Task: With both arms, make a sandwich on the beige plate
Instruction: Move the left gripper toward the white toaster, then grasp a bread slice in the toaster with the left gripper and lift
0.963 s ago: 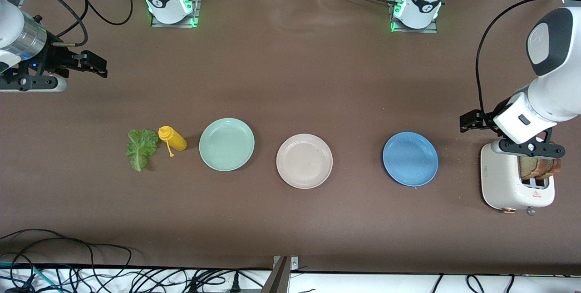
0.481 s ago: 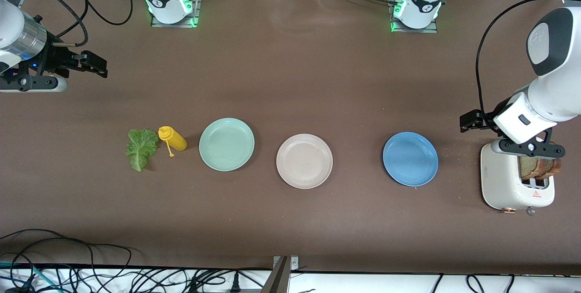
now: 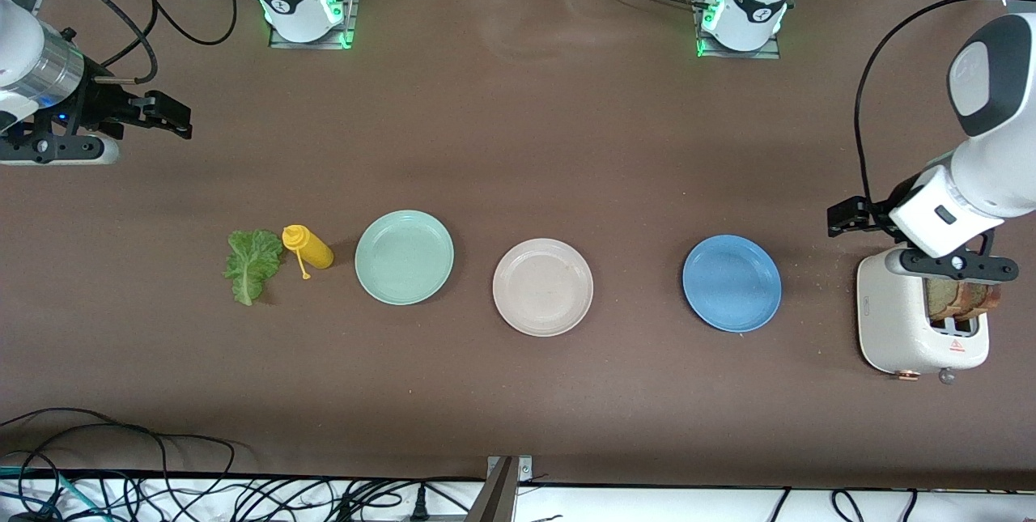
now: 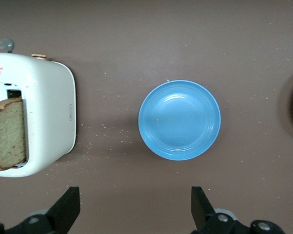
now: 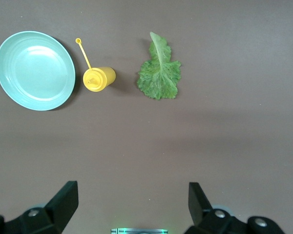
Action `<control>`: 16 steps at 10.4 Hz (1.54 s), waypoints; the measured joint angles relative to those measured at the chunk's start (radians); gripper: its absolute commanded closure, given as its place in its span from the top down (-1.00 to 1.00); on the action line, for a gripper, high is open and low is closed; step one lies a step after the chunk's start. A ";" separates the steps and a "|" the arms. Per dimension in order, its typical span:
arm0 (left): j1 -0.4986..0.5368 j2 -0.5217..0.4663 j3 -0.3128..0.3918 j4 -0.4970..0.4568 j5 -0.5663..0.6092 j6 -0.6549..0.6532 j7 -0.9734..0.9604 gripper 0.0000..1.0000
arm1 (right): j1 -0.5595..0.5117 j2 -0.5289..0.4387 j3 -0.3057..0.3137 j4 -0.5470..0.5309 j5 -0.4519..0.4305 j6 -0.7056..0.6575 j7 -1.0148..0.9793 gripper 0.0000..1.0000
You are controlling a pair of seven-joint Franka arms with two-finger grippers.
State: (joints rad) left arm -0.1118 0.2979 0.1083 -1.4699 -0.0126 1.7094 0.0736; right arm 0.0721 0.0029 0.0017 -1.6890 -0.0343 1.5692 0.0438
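Front view: beige plate lies mid-table — well apart from both spread-open, empty claws.

— What's under it all?
— A wide brown table, matte, softly lit with faint shadows.
— And along the bottom of the frame?
— A pale floor strip with tangled black cables. Green lights glow near the top edge.

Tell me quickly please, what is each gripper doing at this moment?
Left gripper: jaws open, holding nothing, over the table beside the white toaster.
Right gripper: jaws open, holding nothing, waiting over the brown table.
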 measured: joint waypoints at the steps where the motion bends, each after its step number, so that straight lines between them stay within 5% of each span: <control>1: 0.028 0.000 0.002 0.000 0.001 0.000 0.031 1.00 | 0.000 0.000 0.000 0.000 0.000 0.000 0.000 1.00; 6: 0.194 0.070 0.006 0.064 0.001 0.044 0.195 0.96 | 0.001 0.001 0.000 0.000 0.000 0.000 0.000 1.00; 14: 0.253 0.241 0.006 0.096 0.001 0.239 0.241 0.90 | 0.001 0.006 0.000 -0.003 0.000 0.000 0.000 1.00; 16: 0.258 0.250 0.006 0.101 0.001 0.239 0.242 0.72 | 0.001 0.009 0.001 -0.005 0.000 0.000 0.000 1.00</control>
State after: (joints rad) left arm 0.1459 0.5476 0.1143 -1.3692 -0.0115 1.9487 0.3155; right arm 0.0733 0.0122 0.0022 -1.6941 -0.0343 1.5694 0.0438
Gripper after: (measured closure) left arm 0.057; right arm 0.000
